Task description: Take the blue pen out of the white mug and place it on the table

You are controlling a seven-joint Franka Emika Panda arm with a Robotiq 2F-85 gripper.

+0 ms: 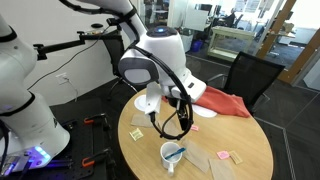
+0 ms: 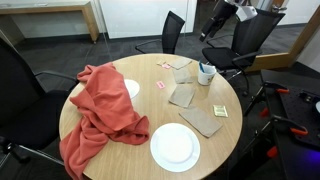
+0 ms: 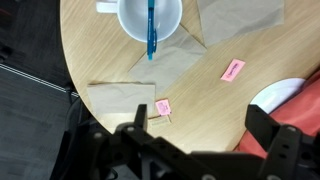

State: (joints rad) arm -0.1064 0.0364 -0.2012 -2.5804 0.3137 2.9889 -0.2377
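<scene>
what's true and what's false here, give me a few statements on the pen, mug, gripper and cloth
1. The blue pen stands in the white mug. True.
2. The gripper is shut on the pen. False: in the wrist view its jaws are spread open, apart from the pen and the mug.
3. A red cloth lies on the table. True.
4. The mug lies tipped on its side. False: it stands upright on the table.

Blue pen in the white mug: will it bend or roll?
The thin blue pen looks straight, so probably stiff and light. It leans against the white mug, so could slide. Slim, it might roll on the tan table.
</scene>
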